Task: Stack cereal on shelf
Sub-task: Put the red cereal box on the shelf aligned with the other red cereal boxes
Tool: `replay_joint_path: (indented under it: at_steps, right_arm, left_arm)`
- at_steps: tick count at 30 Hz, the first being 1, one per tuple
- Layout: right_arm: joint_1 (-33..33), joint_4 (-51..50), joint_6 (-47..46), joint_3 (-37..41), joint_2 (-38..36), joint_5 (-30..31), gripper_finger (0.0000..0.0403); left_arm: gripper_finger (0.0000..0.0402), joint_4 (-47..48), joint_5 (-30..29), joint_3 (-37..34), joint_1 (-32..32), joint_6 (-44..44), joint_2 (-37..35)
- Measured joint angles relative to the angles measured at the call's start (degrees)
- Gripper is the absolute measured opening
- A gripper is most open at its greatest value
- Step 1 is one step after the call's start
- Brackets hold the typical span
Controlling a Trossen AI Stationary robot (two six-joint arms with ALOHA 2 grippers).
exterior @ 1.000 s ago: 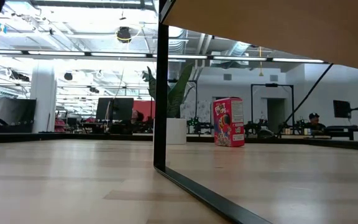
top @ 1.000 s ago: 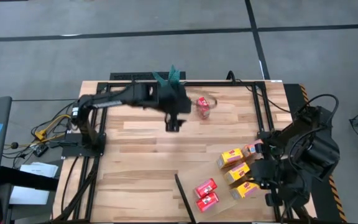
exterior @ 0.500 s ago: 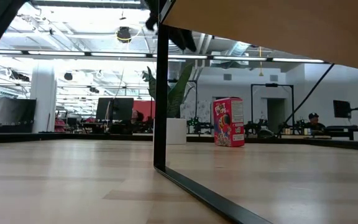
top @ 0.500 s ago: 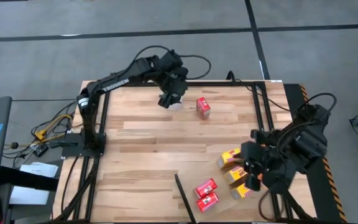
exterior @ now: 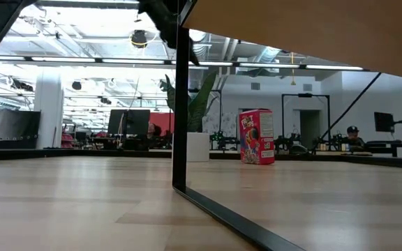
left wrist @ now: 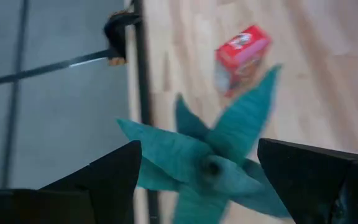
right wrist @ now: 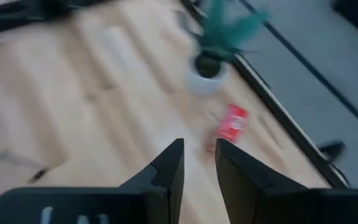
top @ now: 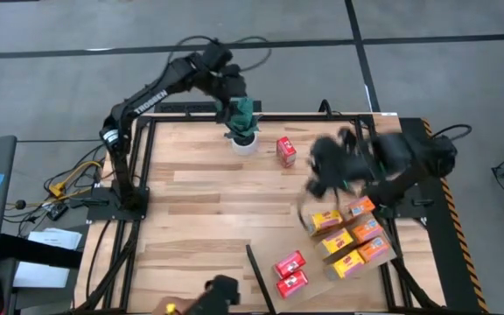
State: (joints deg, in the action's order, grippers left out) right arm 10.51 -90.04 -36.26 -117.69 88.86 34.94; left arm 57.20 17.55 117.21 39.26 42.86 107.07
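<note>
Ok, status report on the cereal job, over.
Left gripper jaws wide, over potted plant. Right gripper empty, jaws narrow, mid-table. Lone red cereal box upright, off the shelf. Nothing blocking it.

Planked wooden tabletop, mid-frame. On it: white-potted plant and upright red cereal box at upper centre; pale shelf board lower right, carrying eight red, yellow, orange boxes.

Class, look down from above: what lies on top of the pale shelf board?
On the shelf lie red cereal boxes and yellow and orange ones. Whatever lies beneath the board stays hidden.
</note>
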Motion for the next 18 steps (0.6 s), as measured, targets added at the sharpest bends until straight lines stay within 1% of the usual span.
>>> replay_joint_path:
  at_steps: [2, 3, 6, 9, 11, 12, 14, 16, 18]
  right_arm:
    - [-7.89, 0.03, 2.65, 0.01, 0.17, -4.30, 0.0105]
    - [-11.71, 0.05, 4.13, 0.02, 0.49, -5.36, 0.0102]
    - [-20.85, 0.08, 7.14, 0.08, 2.24, -6.25, 0.0092]
    - [-27.85, 0.23, 9.34, 1.48, 5.00, -7.56, 0.0078]
    - [-31.53, 0.43, 11.76, 2.40, 6.89, -10.72, 0.0063]
    - [-32.93, 0.89, 13.05, 2.92, 7.72, -12.54, 0.0055]
    - [-35.04, 1.28, 16.01, 4.23, 9.40, -15.73, 0.0032]
    - [-35.94, 1.56, 18.83, 5.73, 10.30, -16.77, 0.0013]
    - [-36.41, 1.98, 20.22, 6.56, 10.54, -16.81, 0.0010]
  left_arm:
    - [0.0311, 1.95, 3.93, -0.02, 1.47, -0.82, -0.96]
    - [0.0311, 2.43, 5.89, -0.01, 2.11, -1.50, -1.58]
    - [0.0311, 4.39, 11.45, 0.00, 3.78, -4.45, -2.94]
    - [0.0311, 6.01, 14.21, -0.02, 4.53, -6.67, -3.92]
    - [0.0311, 6.84, 16.48, -0.04, 4.54, -8.01, -4.63]
    - [0.0311, 7.14, 19.16, -0.28, 4.50, -8.56, -5.03]
    - [0.0311, 7.31, 27.35, -1.40, 4.18, -8.85, -5.77]
    - [0.0311, 8.20, 34.32, -2.79, 3.71, -8.43, -6.16]
    - [0.0311, 8.96, 37.35, -4.98, 3.02, -8.46, -6.19]
